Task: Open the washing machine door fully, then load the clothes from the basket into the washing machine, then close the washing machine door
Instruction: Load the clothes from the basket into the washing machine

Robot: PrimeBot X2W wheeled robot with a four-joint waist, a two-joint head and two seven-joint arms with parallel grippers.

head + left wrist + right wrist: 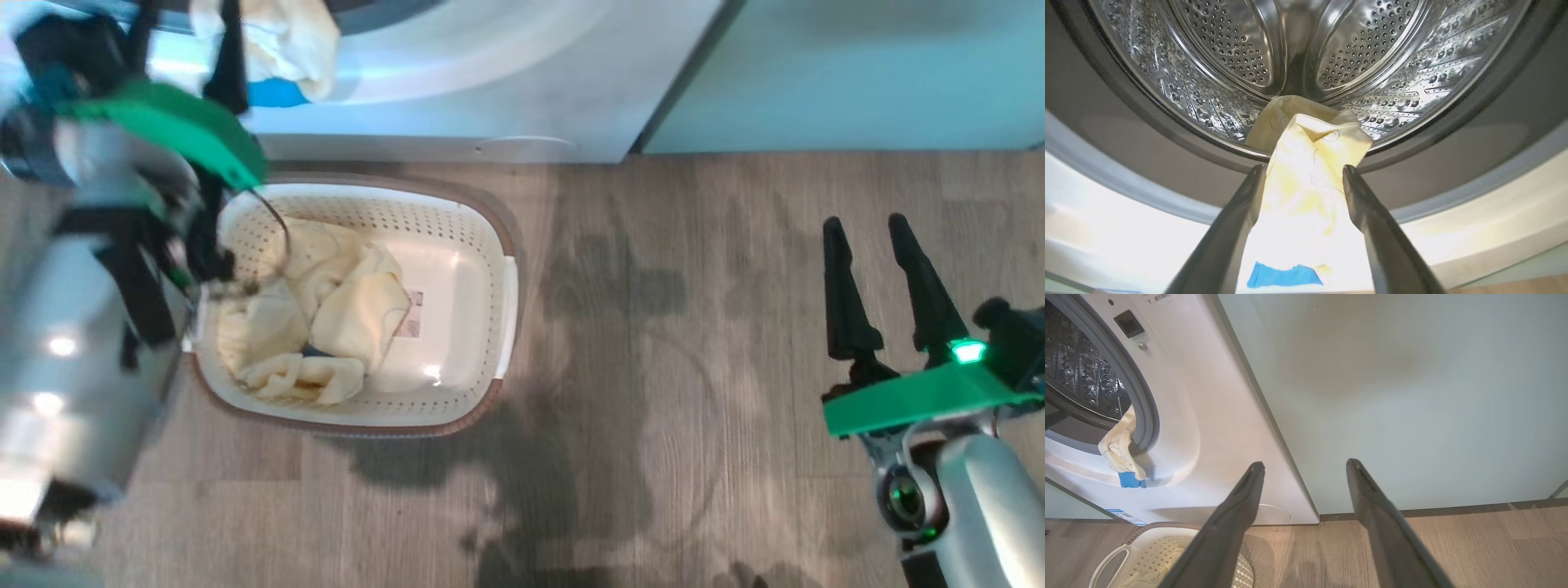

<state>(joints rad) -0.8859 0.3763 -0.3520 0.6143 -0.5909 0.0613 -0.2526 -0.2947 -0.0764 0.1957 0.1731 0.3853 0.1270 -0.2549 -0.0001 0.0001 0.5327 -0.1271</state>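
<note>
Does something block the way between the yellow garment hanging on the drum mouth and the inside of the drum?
Nothing visible does. The garment drapes over the grey rim, its top end already in the steel drum.

Silver forearms (73, 367), green wrist plates (914, 400), dark tapered fingers (845, 294)
</note>
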